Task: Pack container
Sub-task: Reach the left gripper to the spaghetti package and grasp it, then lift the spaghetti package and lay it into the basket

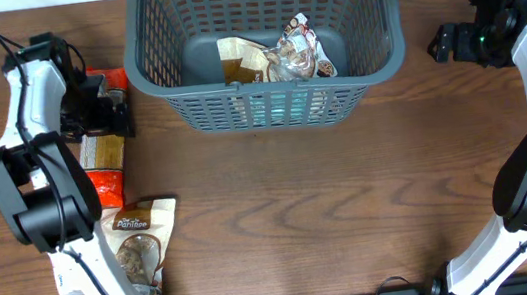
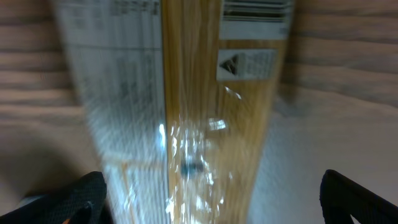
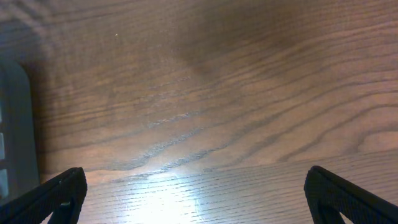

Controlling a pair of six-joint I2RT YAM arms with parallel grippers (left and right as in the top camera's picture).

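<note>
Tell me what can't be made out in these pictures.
- Left wrist: the packet under the left gripper blurred, print unreadable.
- Overhead: the left arm covers part of the orange packet; the near wall of the container hides part of the packets inside.
- Right wrist: container cut off by the left edge.

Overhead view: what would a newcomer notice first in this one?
The big dark grey container at top centre stands out, with a few snack packets already lying in its base. Next comes the left hand, open over a row of packets down the left side of the table. The right hand is open over bare wood at the far right.
</note>
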